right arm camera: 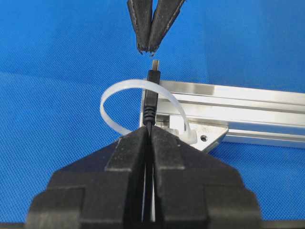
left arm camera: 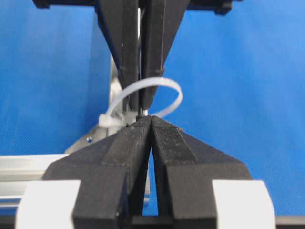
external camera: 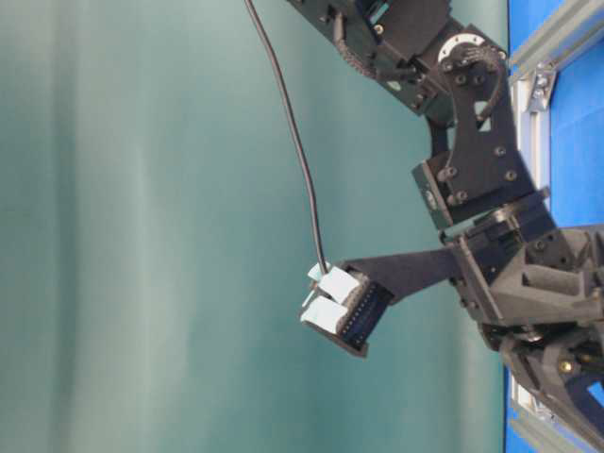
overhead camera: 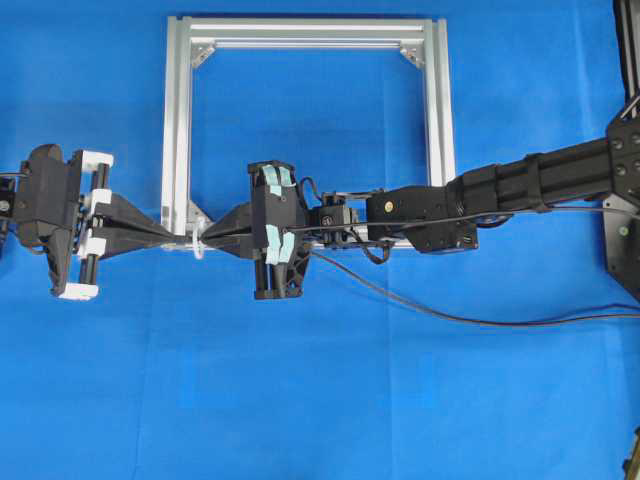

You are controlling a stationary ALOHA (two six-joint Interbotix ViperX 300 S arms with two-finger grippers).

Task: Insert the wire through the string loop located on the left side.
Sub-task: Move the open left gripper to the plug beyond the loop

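The right gripper [right arm camera: 148, 136] pinches the wire [right arm camera: 151, 102], whose plug pokes through the string loop [right arm camera: 114, 90] at the frame [right arm camera: 248, 102] corner. The right wrist view shows a gap between the plug tip and the left gripper [right arm camera: 148, 47], pressed together beyond it. From overhead that gap seems hidden; only the wire's slack crossing the worktop [overhead camera: 320, 400] shows.
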